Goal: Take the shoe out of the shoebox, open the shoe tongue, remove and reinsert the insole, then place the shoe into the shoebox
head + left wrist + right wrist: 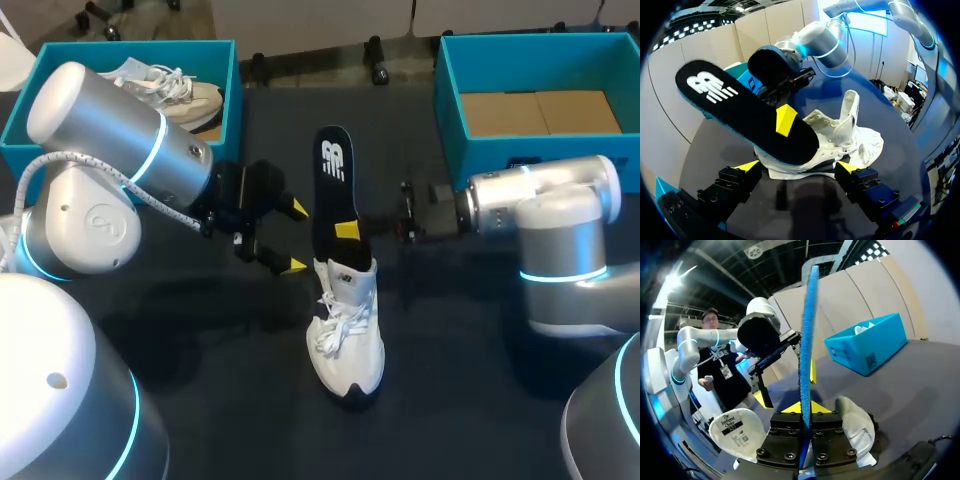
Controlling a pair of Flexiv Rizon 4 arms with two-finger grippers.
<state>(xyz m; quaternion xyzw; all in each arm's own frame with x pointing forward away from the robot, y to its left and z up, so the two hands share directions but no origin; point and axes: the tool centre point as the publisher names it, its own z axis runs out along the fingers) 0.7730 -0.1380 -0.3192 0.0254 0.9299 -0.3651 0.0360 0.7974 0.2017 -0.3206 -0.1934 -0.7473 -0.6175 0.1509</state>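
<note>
A white shoe (346, 335) stands on the black table, toe toward me. A black insole (331, 185) with a white logo sticks up out of its opening. My right gripper (347, 231) comes in from the right and is shut on the insole just above the shoe. Seen from the right wrist, the insole (807, 325) stands edge-on between the right gripper's (805, 409) closed fingers, with the shoe (856, 426) under it. My left gripper (297, 237) hangs open just left of the insole. From its wrist the insole (735, 112) and shoe (845, 132) lie ahead of the left gripper (797, 166).
A teal box (28, 112) at the back left holds another pale shoe (175, 90). A second teal box (450, 115) at the back right shows a bare cardboard floor. Both arms' bulky links crowd the near left and right of the table.
</note>
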